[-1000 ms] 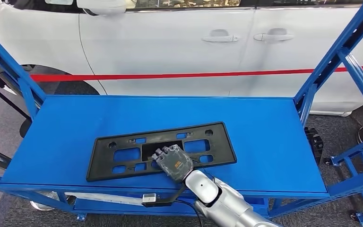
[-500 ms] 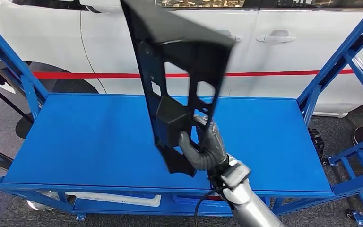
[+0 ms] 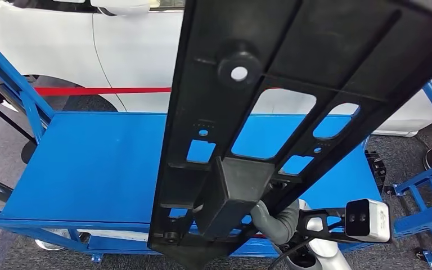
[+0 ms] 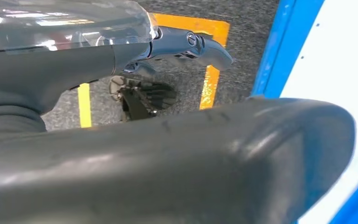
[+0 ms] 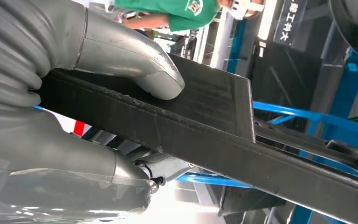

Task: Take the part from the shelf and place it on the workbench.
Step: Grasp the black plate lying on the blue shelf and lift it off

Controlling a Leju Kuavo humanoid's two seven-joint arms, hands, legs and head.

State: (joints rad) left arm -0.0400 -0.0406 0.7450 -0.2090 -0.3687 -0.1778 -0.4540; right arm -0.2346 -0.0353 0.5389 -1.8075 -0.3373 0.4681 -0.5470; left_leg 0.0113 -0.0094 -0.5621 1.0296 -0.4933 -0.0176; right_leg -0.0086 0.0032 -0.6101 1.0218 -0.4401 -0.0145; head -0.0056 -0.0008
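1. The part (image 3: 292, 73) is lifted close to my head camera and hides much of the scene: its upper end runs off the top edge, and it covers the middle of the shelf (image 3: 90, 163) and most of the white car (image 3: 129, 50) behind.
2. My right hand (image 3: 275, 220) is mostly hidden behind the part's lower end — only a grey thumb and a bit of palm show there, with the wrist camera (image 3: 367, 219) just beside it.
3. In the left wrist view, my left hand (image 4: 168, 163) is a blurred grey mass close to the lens; I cannot tell whether its fingers are apart or curled. Beyond it lie grey floor with yellow tape (image 4: 209, 79) and a blue edge.
4. The part is a long, flat, black plastic panel with several rectangular cut-outs, a round boss with a hole near the upper end, and a raised box-shaped block near the lower end. It stands nearly upright and tilted, held in the air above the shelf's front edge, touching no surface.
5. My right hand grips the part: in the right wrist view the thumb (image 5: 135, 60) presses on one face of the black edge and the fingers (image 5: 74, 163) wrap the other side — closed firmly around it.
6. A person in a green shirt (image 5: 177, 14) stands in the background, cut off at the frame's edge.
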